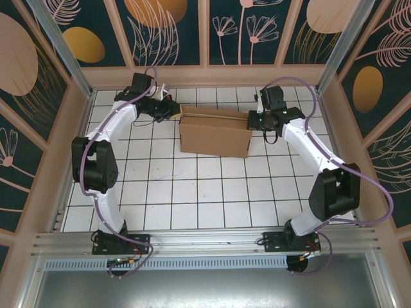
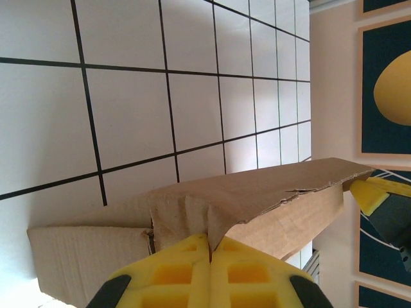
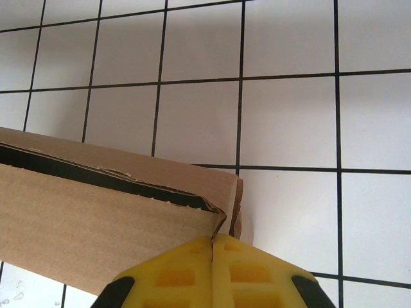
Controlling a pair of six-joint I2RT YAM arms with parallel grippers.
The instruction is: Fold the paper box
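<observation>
I'm working over a white tiled table [image 1: 192, 199] with black grid lines, fenced by wall panels [image 1: 170, 29] painted dark blue with orange discs and pale leaves.

The left gripper [image 1: 172, 109] sits toward the far left of the table. On its wrist camera, the left gripper's [image 2: 209, 247] yellow fingers [image 2: 173, 273] are pressed together. A crumpled corner of cardboard runs right into the seam between them, so I read it as pinched on the paper box [image 1: 215, 136].

The right gripper [image 1: 252, 120] is at the box's far right corner. In its own view the right gripper [image 3: 212, 240] also has its fingers [image 3: 253, 276] closed tight, and the corner of the box [image 3: 96, 218] meets the tips.

The box stands in the far middle of the table between the two claws, its long side running left to right. A dark slit shows along its top edge where the cardboard layers part. From the left wrist the box [image 2: 270, 192] stretches away toward the other claw's yellow finger at its end.

Both white arms [image 1: 106, 138] bow outward from their bases at the near edge.
</observation>
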